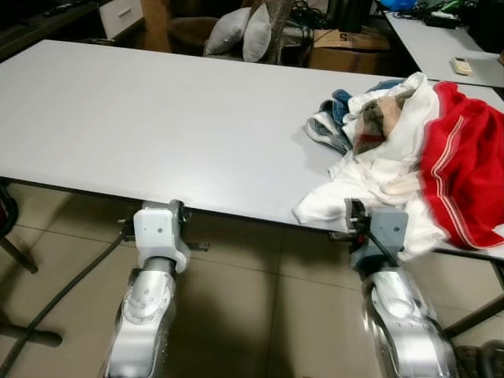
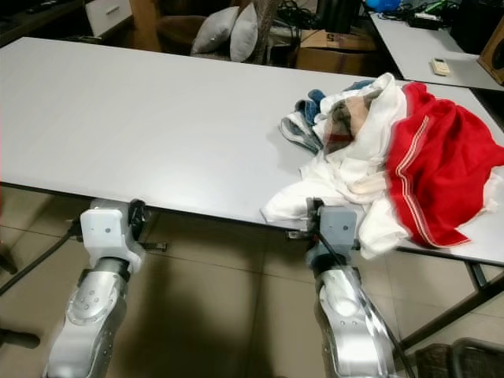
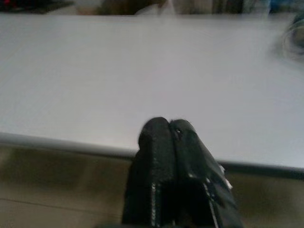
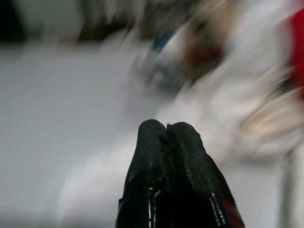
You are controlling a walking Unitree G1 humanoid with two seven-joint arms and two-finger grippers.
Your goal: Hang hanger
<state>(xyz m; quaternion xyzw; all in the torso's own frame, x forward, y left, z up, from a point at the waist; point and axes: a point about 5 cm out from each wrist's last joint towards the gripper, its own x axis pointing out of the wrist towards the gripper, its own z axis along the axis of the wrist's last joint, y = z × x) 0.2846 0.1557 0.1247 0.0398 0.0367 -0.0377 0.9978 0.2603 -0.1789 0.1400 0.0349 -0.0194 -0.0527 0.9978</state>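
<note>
A heap of clothes lies on the right part of the white table (image 1: 157,118): a white garment (image 1: 378,169), a red one with white stripes (image 1: 465,165), a plaid piece (image 1: 370,118) and blue-grey cloth (image 1: 335,110). The white garment hangs over the near edge. My left arm (image 1: 161,232) is raised at the table's near edge, left of the heap. Its gripper (image 3: 168,126) is shut and empty, pointing over the bare tabletop. My right arm (image 1: 382,228) is in front of the overhanging white garment. The right gripper (image 4: 166,126) is shut and empty, pointing at the blurred clothes.
Behind the table are grey cushions (image 1: 240,31) on a chair and a cardboard box (image 1: 346,43). A second white table (image 1: 433,39) at the back right carries a remote (image 1: 461,66). A black cable (image 1: 55,303) trails over the tiled floor at my left.
</note>
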